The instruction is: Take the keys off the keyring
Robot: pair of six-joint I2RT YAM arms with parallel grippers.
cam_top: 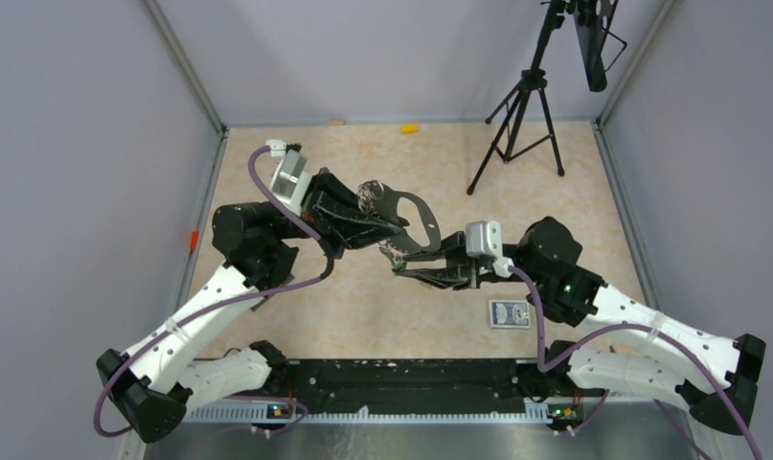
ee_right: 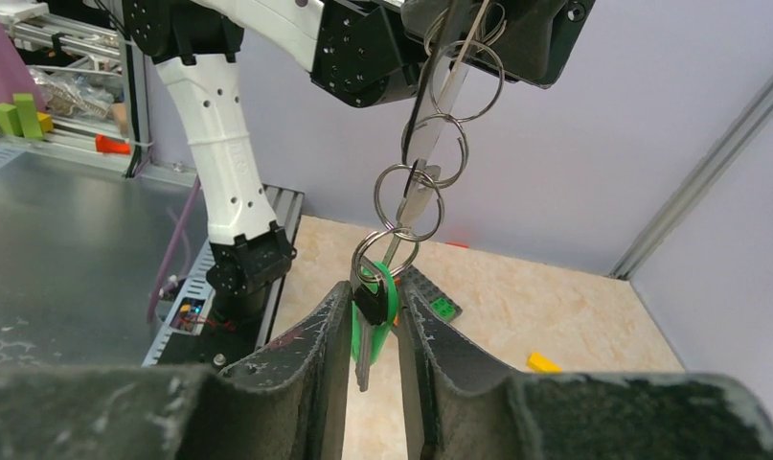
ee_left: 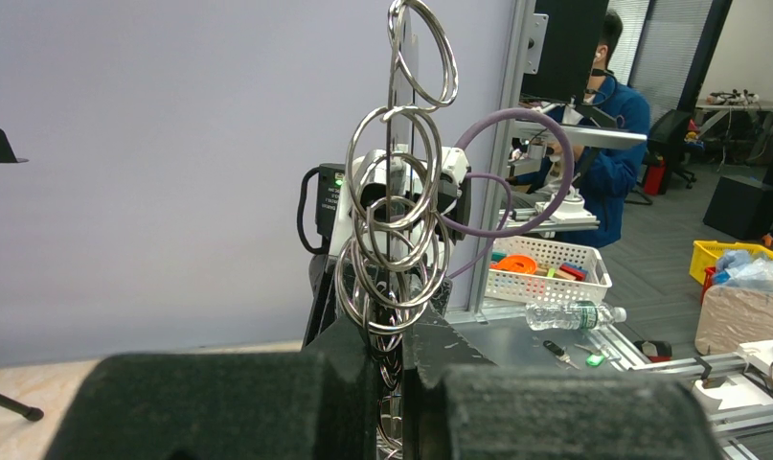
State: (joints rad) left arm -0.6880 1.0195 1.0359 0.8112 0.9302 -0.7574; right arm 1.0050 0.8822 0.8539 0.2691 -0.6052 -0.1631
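Jaws of the left gripper (ee_left: 390,379) grip narrowly the large flat grey D-shaped keyring (cam_top: 419,207), holding it above the beige surface (cam_top: 363,311) so its silver wire rings (ee_right: 436,144) hang free. Right gripper (ee_right: 375,326) jaws are closing on the small thin metal keys (ee_right: 388,297); the green-headed one points downward, long axis near vertical.

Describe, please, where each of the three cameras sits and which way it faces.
Top external: above and behind the arms, looking down at the table; both arms show.
Left wrist: looks along the left end effector, shut on the keyring, toward the lab; own fingers show.
Right wrist: looks across and slightly down past the right end effector and green-headed key; the left arm shows.
Shared: both wrist views see the split rings.
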